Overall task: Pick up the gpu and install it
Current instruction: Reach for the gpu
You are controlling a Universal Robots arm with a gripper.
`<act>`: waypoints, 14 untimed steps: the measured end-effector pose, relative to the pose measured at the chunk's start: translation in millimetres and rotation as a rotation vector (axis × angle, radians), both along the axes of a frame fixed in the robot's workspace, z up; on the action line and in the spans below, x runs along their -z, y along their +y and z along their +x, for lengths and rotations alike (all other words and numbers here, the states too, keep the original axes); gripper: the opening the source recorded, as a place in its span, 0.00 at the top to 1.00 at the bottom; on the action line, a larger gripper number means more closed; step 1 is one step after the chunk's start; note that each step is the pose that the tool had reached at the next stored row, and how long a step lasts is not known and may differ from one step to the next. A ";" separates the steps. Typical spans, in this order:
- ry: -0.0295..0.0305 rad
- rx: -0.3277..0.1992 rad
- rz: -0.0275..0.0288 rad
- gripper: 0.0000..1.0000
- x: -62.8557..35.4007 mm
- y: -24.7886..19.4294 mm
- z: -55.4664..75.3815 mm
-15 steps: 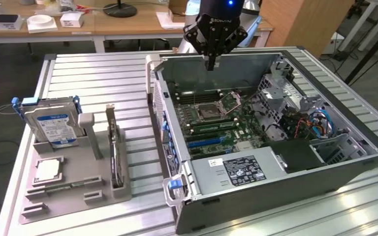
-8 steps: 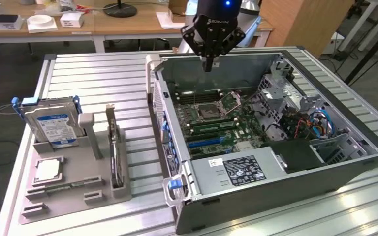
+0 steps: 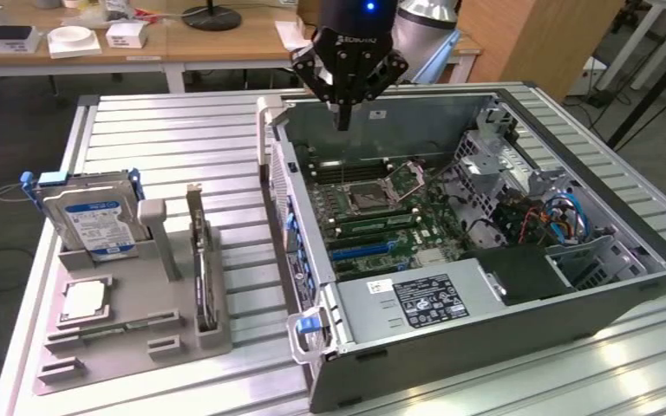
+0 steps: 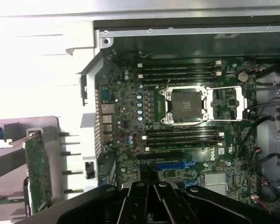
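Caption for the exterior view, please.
Shut gripper hangs over the open computer case; the gpu stands in the grey holder beside it.

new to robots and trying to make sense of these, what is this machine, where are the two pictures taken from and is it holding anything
This is a single robot arm. Its grasping part, the end effector, is the black claw hanging above the open computer case. One picture comes from a camera off the arm, looking down on the metal table. The other comes from a camera on the arm's wrist, looking past the claw into the case at the motherboard. The end effector is shut and holds nothing. On the exterior view's left sits a grey holder with parts: a blue-labelled hard drive, a processor chip and the gpu, a thin card standing on edge in a slot. The gpu is not yet picked up.
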State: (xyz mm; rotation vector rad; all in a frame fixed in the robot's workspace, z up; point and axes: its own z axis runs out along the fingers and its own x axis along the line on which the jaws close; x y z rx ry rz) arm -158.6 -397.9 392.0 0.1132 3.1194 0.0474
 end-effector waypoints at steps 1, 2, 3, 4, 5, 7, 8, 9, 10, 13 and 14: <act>0.0001 -0.003 -0.0001 0.89 0.0 -0.7 -1.7; 0.0001 -0.006 0.0000 0.89 0.0 -1.5 -3.2; 0.0001 -0.010 0.0000 0.89 0.0 -2.3 -4.6; 0.0001 -0.014 -0.0001 0.89 0.0 -3.2 -6.2; 0.0001 -0.018 0.0000 0.89 0.0 -3.8 -7.4; 0.0000 -0.030 0.0000 0.89 0.1 -5.0 -9.5; 0.0001 -0.036 -0.0001 0.89 0.1 -5.6 -10.2; 0.0001 -0.044 -0.0001 0.89 0.2 -5.9 -10.7; -0.0001 -0.053 0.0001 0.89 0.5 -6.2 -11.0; 0.0001 -0.077 -0.0001 0.89 1.1 -6.9 -13.3; 0.0002 -0.079 -0.0002 0.89 1.3 -7.1 -16.4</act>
